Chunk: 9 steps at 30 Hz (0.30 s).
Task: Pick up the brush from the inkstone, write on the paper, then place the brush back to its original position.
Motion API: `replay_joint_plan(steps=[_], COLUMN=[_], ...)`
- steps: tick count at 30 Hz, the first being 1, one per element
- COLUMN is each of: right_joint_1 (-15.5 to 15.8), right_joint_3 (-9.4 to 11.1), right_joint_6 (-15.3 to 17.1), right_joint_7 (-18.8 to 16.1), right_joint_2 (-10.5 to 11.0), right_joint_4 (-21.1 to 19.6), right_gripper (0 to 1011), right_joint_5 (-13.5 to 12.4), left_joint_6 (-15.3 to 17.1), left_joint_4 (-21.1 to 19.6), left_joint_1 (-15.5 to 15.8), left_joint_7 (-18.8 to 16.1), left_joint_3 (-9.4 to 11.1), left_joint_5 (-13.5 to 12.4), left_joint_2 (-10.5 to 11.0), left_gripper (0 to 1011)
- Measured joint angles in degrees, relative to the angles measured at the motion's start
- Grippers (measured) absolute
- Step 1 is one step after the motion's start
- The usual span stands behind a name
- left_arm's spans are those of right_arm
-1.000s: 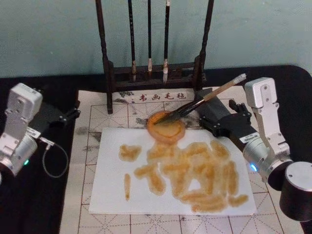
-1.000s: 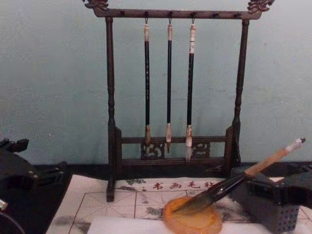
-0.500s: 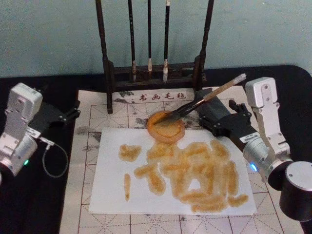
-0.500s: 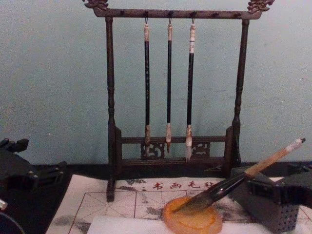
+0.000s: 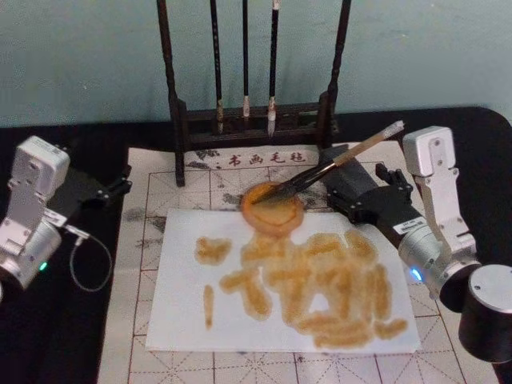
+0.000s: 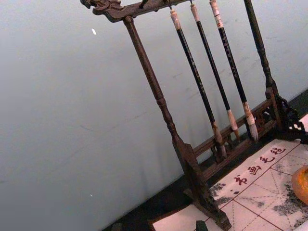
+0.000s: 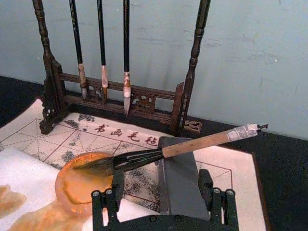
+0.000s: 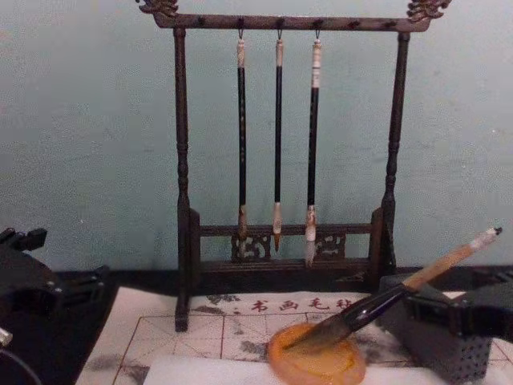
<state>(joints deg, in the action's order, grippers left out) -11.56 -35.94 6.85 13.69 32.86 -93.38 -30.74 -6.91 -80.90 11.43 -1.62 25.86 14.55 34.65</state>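
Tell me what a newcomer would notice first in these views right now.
The plain white sheet of paper at the table's centre, covered in amber strokes. Behind it, the thick tan-handled brush leans tuft-down in the round orange inkstone dish, its handle propped on a grey block. At the back, a dark wooden rack holds three thin hanging brushes.

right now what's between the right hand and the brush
In the right wrist view, the grey block sits between the right hand and the brush, whose handle rests across the block's top.

orange inkstone (image 5: 273,212), amber-blotched white paper (image 5: 184,296)
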Motion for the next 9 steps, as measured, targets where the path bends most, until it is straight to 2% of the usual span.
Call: replay_joint_plan(steps=[9], right_joint_1=[0.0], right_joint_3=[0.0], right_joint_6=[0.0], right_joint_7=[0.0], right_joint_2=[0.0], right_joint_4=[0.0], right_gripper=[1000], right_joint_5=[0.0], left_joint_6=[0.0], left_joint_4=[0.0], left_joint_1=[0.0], left_joint_7=[0.0], left_joint_3=[0.0], left_joint_5=[0.0], left_joint_2=[0.0], left_gripper=[1001])
